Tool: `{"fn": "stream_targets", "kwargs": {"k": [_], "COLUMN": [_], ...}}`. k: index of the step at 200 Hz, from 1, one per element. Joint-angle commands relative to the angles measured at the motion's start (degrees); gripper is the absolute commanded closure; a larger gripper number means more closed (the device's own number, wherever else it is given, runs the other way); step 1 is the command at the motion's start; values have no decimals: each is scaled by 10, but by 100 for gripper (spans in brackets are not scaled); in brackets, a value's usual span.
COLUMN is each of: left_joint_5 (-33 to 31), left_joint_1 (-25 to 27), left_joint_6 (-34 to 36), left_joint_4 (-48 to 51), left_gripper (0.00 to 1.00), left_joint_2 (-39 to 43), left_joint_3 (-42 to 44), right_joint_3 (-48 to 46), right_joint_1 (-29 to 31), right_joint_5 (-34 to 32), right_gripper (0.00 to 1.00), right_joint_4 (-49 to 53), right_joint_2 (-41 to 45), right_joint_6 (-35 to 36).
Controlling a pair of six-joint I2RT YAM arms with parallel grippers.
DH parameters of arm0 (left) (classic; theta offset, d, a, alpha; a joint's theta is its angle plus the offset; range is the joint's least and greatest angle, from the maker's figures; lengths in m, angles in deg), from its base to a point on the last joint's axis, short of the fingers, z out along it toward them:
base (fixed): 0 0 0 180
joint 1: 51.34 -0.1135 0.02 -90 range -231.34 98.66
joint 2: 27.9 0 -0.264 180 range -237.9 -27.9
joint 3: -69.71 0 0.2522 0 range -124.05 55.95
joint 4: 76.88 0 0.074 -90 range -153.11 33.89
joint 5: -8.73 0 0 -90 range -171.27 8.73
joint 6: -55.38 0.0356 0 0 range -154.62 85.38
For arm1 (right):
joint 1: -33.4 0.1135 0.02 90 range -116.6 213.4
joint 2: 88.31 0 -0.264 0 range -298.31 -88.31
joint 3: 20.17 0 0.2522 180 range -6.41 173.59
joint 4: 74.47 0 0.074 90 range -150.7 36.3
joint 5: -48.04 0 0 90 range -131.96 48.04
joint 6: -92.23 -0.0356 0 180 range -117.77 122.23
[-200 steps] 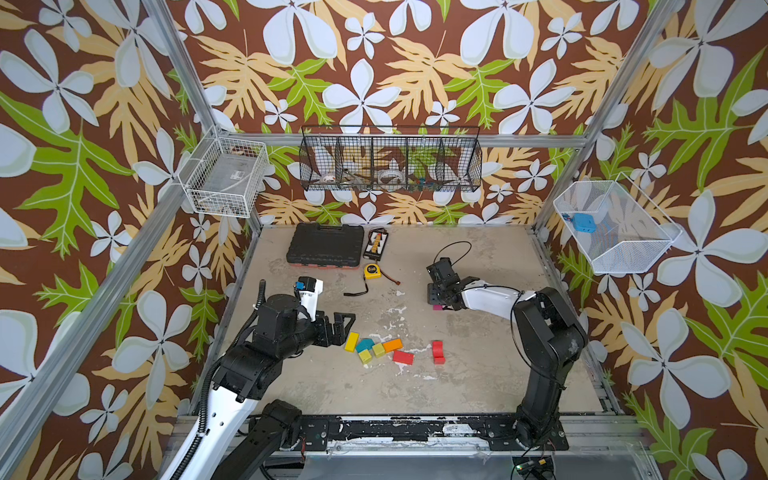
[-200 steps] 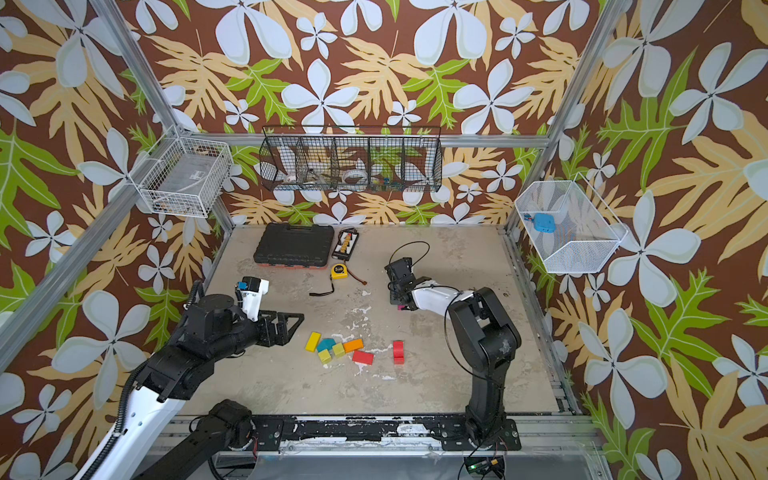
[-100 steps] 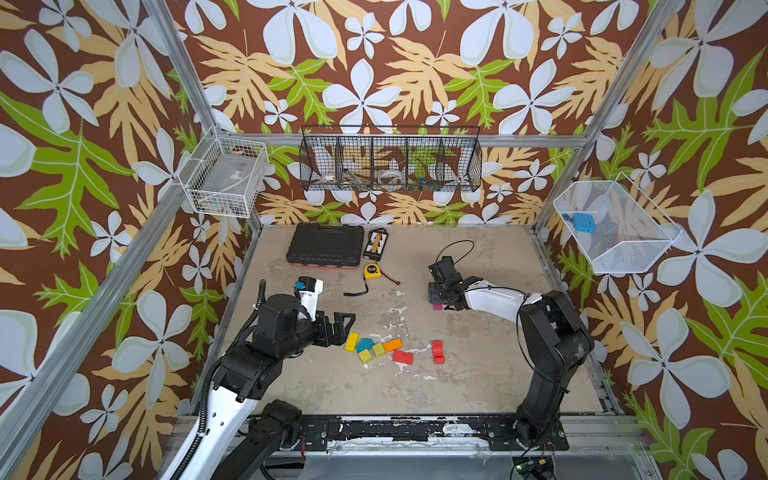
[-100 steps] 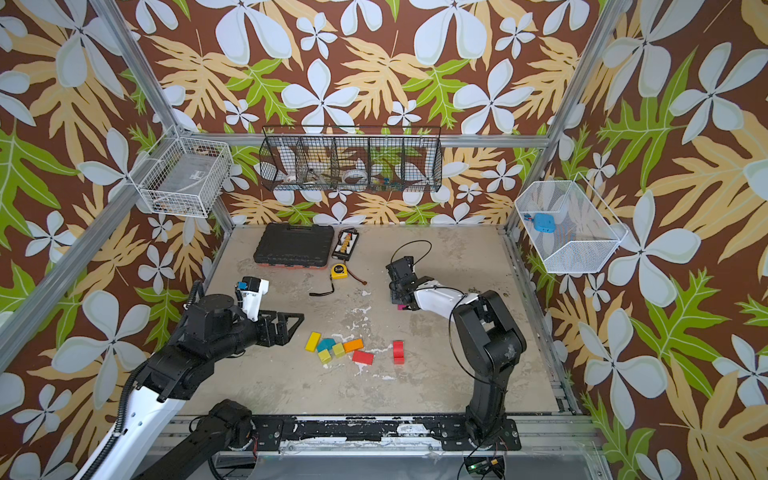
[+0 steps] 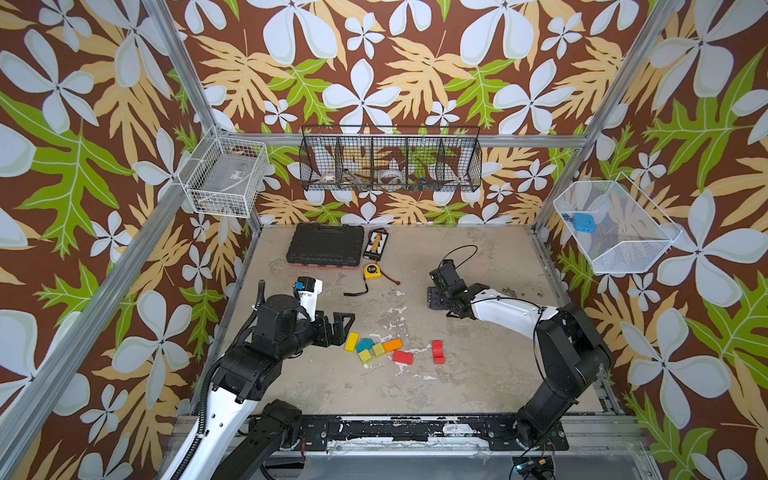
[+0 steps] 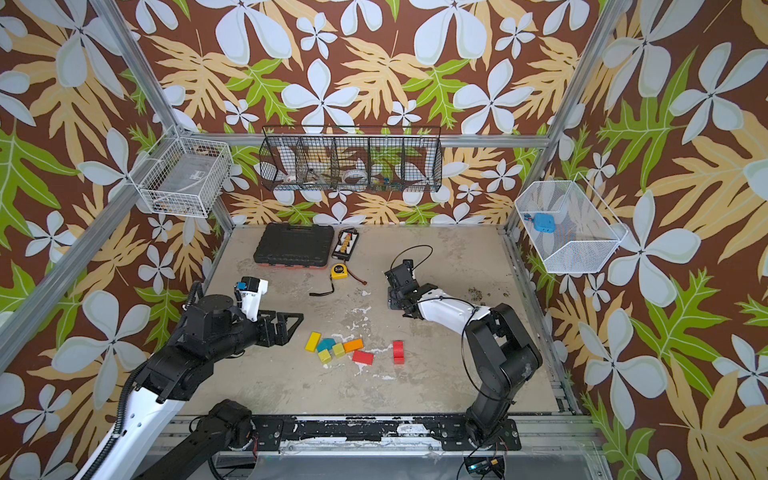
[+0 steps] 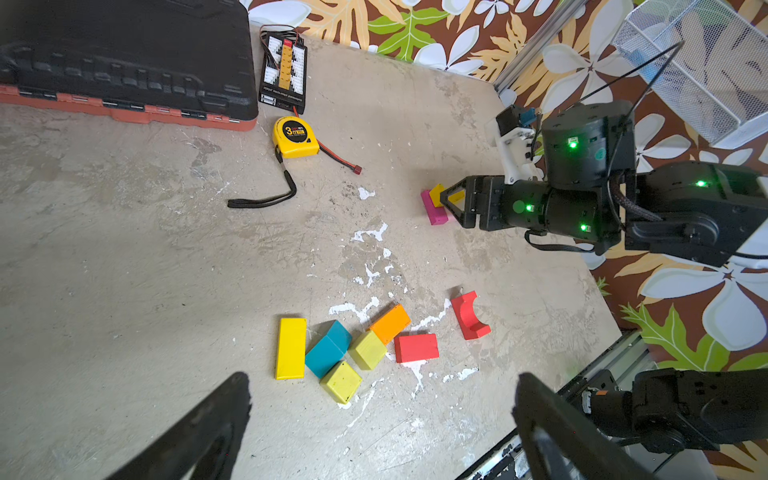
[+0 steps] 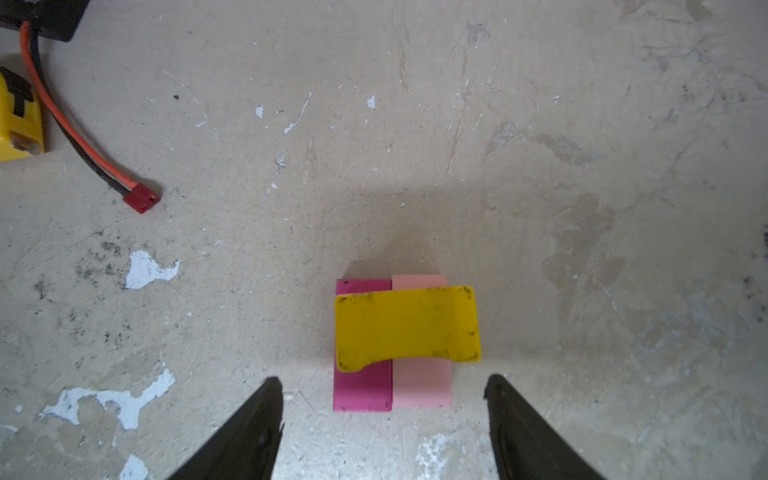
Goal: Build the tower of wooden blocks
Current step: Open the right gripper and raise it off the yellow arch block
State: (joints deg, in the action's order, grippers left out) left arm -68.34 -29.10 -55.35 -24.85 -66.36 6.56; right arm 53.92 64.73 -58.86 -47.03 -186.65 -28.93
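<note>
The tower (image 8: 407, 328) is a yellow arch lying across a magenta brick and a pink brick set side by side. My right gripper (image 8: 383, 381) is open, its fingers standing apart on either side of the tower's near end and touching nothing. In both top views this gripper (image 5: 433, 297) covers the tower. Loose wood blocks lie in a cluster: a yellow brick (image 7: 290, 348), a teal block (image 7: 328, 349), two lime cubes (image 7: 341, 381), an orange block (image 7: 390, 323), a red brick (image 7: 416, 347) and a red arch (image 7: 468, 316). My left gripper (image 7: 382, 386) hangs open and empty just left of the cluster (image 5: 376, 349).
A black tool case (image 5: 325, 244), a charger board (image 5: 376, 244) and a yellow tape measure (image 5: 373, 271) with its strap lie at the back left. A red-and-black cable (image 8: 79, 141) ends near the tower. Wire baskets hang on the walls.
The right gripper's jaws have spread wider and stand off the yellow arch, which stays on the two bricks. The left arm has not moved.
</note>
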Motion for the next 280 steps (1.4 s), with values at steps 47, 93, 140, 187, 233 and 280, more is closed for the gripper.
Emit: {"fn": "stream_targets", "kwargs": {"k": [47, 93, 140, 187, 233, 280], "left_joint_5": [-3, 0, 1, 1, 1, 1], "left_joint_1": [1, 1, 1, 1, 1, 1], "left_joint_6": [2, 3, 4, 4, 4, 4], "left_joint_4": [-12, -13, -13, -13, -13, -13], "left_gripper": [0, 0, 0, 0, 0, 0], "left_joint_2": [-3, -3, -2, -2, -2, -2], "left_joint_3": [0, 0, 0, 0, 0, 0], "right_joint_3": [11, 17, 34, 42, 46, 49], "right_joint_1": [-19, -23, -23, -23, -23, -23], "right_joint_5": [-18, -12, -7, -2, 6, 8], "right_gripper": [17, 13, 13, 15, 20, 24], "right_joint_4": [-12, -21, -19, -19, -16, -14], "right_joint_2": [-25, -41, -66, -79, -85, -88], "right_joint_6": [2, 9, 13, 16, 19, 19]}}
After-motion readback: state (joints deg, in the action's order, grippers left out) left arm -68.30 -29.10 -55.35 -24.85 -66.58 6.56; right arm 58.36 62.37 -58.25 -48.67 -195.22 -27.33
